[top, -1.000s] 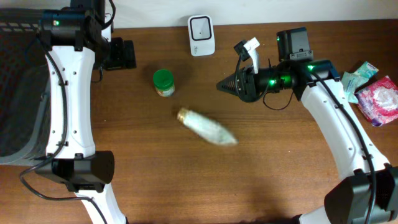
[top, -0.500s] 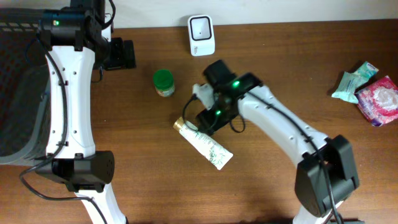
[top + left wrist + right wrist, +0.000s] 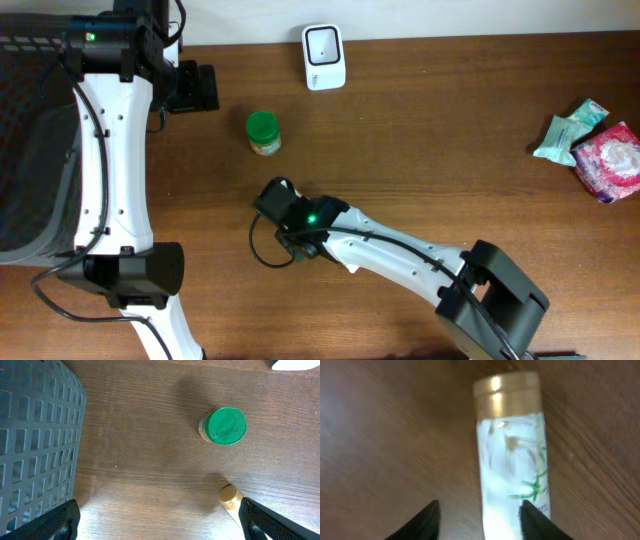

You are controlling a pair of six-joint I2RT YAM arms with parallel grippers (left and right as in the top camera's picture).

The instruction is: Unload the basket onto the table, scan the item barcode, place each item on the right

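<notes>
Tube [image 3: 512, 470]: white with a green leaf print and a gold cap [image 3: 506, 390], lying flat on the wooden table [image 3: 420, 130]. It's roughly mid-table and nearer the front edge than the jar. From overhead it's pretty much buried under the right arm, so the wrist cam is the only decent look at it.
Right gripper [image 3: 480, 512]: down low right over the tube, fingers parted, not clamped on anything. One finger [image 3: 422, 522] sits over bare wood, clear of the tube. The other one [image 3: 537, 522] overlaps the tube's edge, and honestly I can't tell if it's touching.
Right arm [image 3: 400, 255]: stretched from the front right across to the middle, with a green light glowing at the wrist.
Left gripper [image 3: 160, 522]: spread wide with nothing in it, parked at the back left just beside the basket. Its cam looks straight down and catches the jar plus the gold cap near it.
Jar [image 3: 263, 132]: small, green lid, standing upright, near the tube's cap end but apart from it.
Scanner [image 3: 324, 57]: white unit at the back edge, well apart from the tube.
Basket [image 3: 30, 150]: dark mesh, off the left side.
Packets: teal one [image 3: 568, 128] and pink one [image 3: 612, 160], just beside each other at the far right.
</notes>
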